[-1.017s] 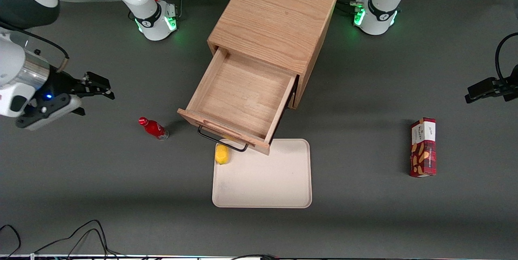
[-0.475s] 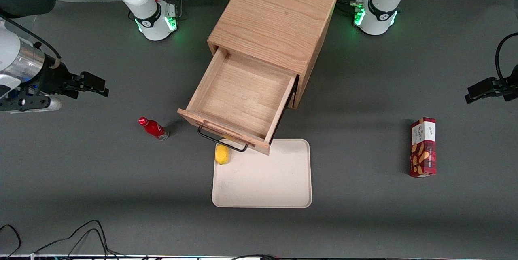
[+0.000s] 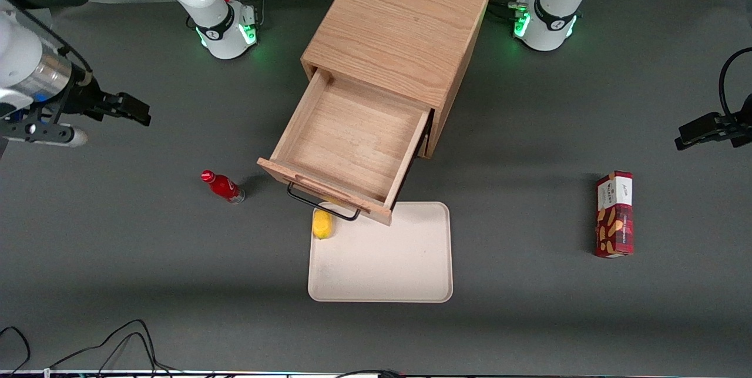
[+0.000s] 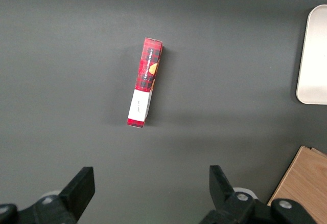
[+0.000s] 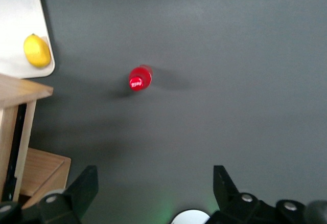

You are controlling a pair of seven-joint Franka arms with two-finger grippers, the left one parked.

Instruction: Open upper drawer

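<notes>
The upper drawer [image 3: 352,143] stands pulled out, well apart from the released, empty gripper [image 3: 136,110].

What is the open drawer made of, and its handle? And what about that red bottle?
The upper drawer looks like light oak wood with a matte finish: grain lines show inside it. Its handle seems to be thin black metal wire. The red bottle looks glossy, perhaps plastic or metal; hard to say. The gripper, open, hangs far off toward the working arm's end.
</notes>
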